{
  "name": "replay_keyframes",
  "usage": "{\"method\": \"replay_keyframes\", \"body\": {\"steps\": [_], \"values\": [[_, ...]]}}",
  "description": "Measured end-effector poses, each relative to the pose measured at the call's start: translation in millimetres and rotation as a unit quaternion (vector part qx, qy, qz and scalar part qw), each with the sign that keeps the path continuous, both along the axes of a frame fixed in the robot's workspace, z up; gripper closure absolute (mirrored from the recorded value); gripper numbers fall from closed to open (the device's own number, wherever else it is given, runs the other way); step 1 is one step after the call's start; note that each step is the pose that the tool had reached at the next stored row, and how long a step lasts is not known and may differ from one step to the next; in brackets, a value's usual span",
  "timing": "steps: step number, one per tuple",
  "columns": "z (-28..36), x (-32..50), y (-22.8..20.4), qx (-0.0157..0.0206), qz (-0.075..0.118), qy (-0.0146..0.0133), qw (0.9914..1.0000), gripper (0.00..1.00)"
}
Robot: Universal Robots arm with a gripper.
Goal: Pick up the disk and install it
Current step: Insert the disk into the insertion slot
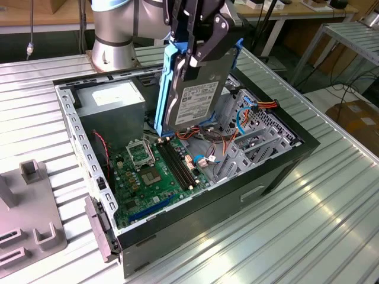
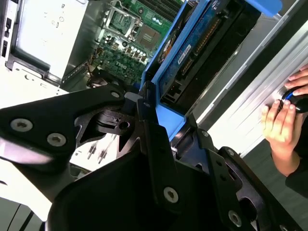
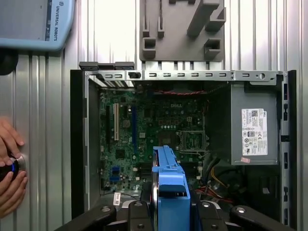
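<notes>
The disk [image 1: 195, 97], a grey metal drive in a bright blue carrier rail, hangs on edge above the open computer case [image 1: 278, 171]. My gripper [image 1: 198, 47] is shut on its upper end, one black finger on each face. In the second wrist view the disk [image 2: 192, 53] runs away from the fingers [image 2: 153, 130] toward the motherboard. In the first wrist view its blue rail [image 3: 168, 192] stands up between the gripper's two sides, over the case's inside. The metal drive cage [image 1: 254, 145] lies below the disk, toward the exterior view's right.
Inside the case are the green motherboard [image 1: 151, 171], a grey power supply [image 1: 112, 97] and loose coloured cables [image 1: 207, 139]. A grey slotted fixture [image 1: 29, 225] sits on the ribbed table at the exterior view's left. A person's hands [image 3: 9, 166] rest beside the case.
</notes>
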State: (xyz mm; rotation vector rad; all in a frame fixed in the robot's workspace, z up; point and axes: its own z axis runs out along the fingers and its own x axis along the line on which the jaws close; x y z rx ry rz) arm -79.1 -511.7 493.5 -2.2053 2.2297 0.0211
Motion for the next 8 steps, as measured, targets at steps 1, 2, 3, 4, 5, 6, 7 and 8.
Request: {"method": "replay_keyframes", "body": {"steps": [1, 2, 3, 4, 5, 6, 7, 8], "values": [[-0.1, 3.1, -0.7, -0.0001, 0.000, 0.0000, 1.00000, 0.63], [-0.2, 5.1, -1.1, -0.0001, 0.000, 0.0000, 1.00000, 0.63], [-0.2, 9.0, -1.7, -0.0001, 0.000, 0.0000, 1.00000, 0.63], [-0.4, 11.1, -1.9, -0.0001, 0.000, 0.0000, 1.00000, 0.63], [-0.4, 13.5, -1.9, -0.0002, 0.000, 0.0000, 1.00000, 0.63], [-0.4, 17.0, -1.9, -0.0004, 0.000, 0.0000, 1.00000, 0.63], [-0.5, 21.4, -2.0, -0.0006, 0.000, 0.0000, 1.00000, 0.63], [-0.7, 26.2, -2.0, -0.0008, 0.000, 0.0000, 1.00000, 0.63]]}}
